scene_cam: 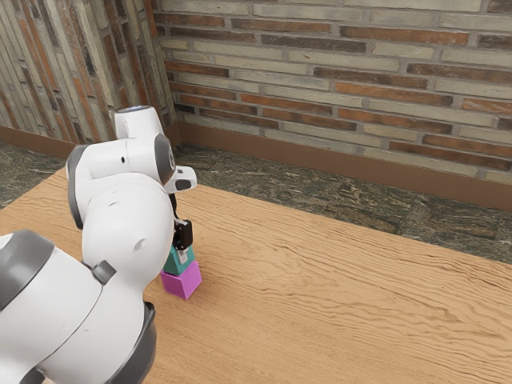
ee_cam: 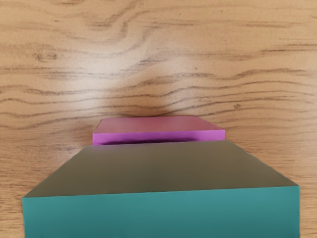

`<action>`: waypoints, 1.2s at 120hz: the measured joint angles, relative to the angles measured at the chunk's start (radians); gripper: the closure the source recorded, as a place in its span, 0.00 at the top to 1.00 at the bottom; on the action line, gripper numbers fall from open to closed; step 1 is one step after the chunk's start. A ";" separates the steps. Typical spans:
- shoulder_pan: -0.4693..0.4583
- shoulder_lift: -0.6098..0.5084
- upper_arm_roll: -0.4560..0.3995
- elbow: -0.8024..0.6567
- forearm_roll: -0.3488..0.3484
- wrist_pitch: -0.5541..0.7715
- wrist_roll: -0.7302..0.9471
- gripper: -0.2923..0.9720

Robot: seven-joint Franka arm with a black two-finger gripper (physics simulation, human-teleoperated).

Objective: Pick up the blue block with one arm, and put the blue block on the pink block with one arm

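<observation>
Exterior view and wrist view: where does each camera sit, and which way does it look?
Exterior view: beside the arm, looking across the wooden table toward a brick wall; the white arm looms at the exterior view's left, with its gripper above the stacked blocks.
Wrist view: on the hand, looking down past the blue block at the pink block under it.
Shared: both blocks and the table.

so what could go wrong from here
1. The blue block looks to be on or just above the pink block, yet the wrist view shows pink top jutting past one edge; if off-centre, it may tip when let go.
2. The arm hides part of the stack, so contact is unclear; a drop could bounce it off.
</observation>
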 joint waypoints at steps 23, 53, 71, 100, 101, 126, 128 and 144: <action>0.006 -0.002 -0.009 0.000 -0.002 -0.001 -0.004 0.57; 0.013 -0.006 -0.016 0.009 -0.005 -0.004 -0.007 0.71; 0.013 -0.006 -0.015 0.021 -0.005 -0.006 -0.009 0.74; 0.012 -0.004 0.011 0.049 0.003 -0.025 -0.010 0.76; 0.012 -0.004 0.018 0.051 0.004 -0.027 -0.010 0.76; -0.047 0.192 0.301 0.272 0.125 -0.143 -0.011 0.77; -0.082 0.268 0.300 0.296 0.171 -0.151 -0.011 0.77; -1.032 0.774 0.802 0.351 0.668 -0.196 -0.025 0.77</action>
